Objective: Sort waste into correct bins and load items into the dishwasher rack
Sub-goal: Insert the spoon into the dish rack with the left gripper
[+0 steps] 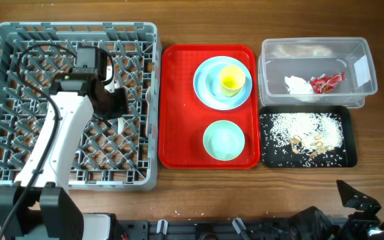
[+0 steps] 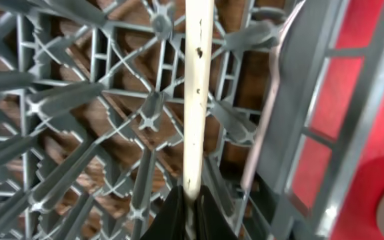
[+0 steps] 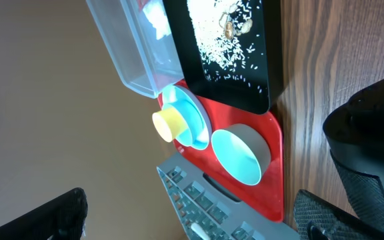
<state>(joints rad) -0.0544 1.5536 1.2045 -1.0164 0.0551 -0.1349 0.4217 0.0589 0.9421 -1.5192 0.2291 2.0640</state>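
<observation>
My left gripper (image 1: 115, 101) is over the right part of the grey dishwasher rack (image 1: 72, 27). In the left wrist view it (image 2: 191, 200) is shut on the handle of a white plastic utensil (image 2: 197, 93) among the pegs; its head is hidden, so I cannot tell spoon from fork. The pale blue plate (image 1: 209, 87) carries the yellow cup (image 1: 232, 80). The blue-green bowl (image 1: 223, 141) sits nearer on the red serving tray (image 1: 175, 100). My right gripper (image 3: 192, 210) is open and empty, raised at the front right.
The clear tub (image 1: 372, 73) at the back right holds the white napkin (image 1: 297, 85) and the red wrapper (image 1: 327, 83). The black tray (image 1: 350, 157) in front of it holds rice and brown scraps (image 1: 305, 127). Bare wooden table lies along the front edge.
</observation>
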